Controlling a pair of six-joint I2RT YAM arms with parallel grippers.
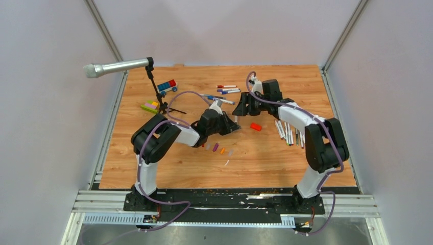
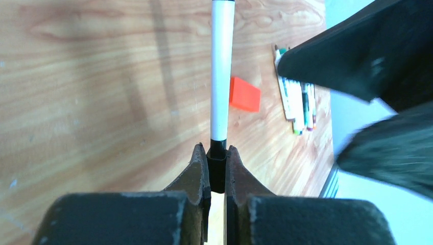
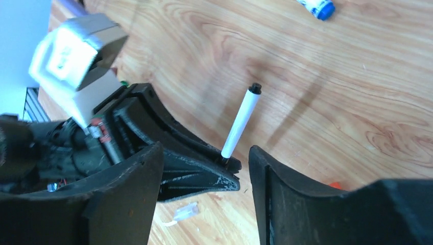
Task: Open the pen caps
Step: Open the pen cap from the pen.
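My left gripper (image 1: 235,126) is shut on the black cap (image 2: 218,163) of a white-barrelled pen (image 2: 222,76), which stands up crosswise to the fingers above the table. My right gripper (image 3: 205,150) is open, its two fingers standing on either side of the left gripper's tips and the pen's capped end (image 3: 241,122). In the top view it (image 1: 239,109) is just behind the left gripper. Several loose caps (image 1: 215,147) lie under the left arm, one of them clear (image 3: 186,210). Uncapped pens (image 1: 288,133) lie at the right; capped pens (image 1: 227,89) lie at the back.
An orange-red block (image 1: 256,126) lies just right of the grippers, also in the left wrist view (image 2: 244,94). A grey microphone (image 1: 115,67) on a black tripod (image 1: 162,104) and toy bricks (image 1: 167,86) stand at the back left.
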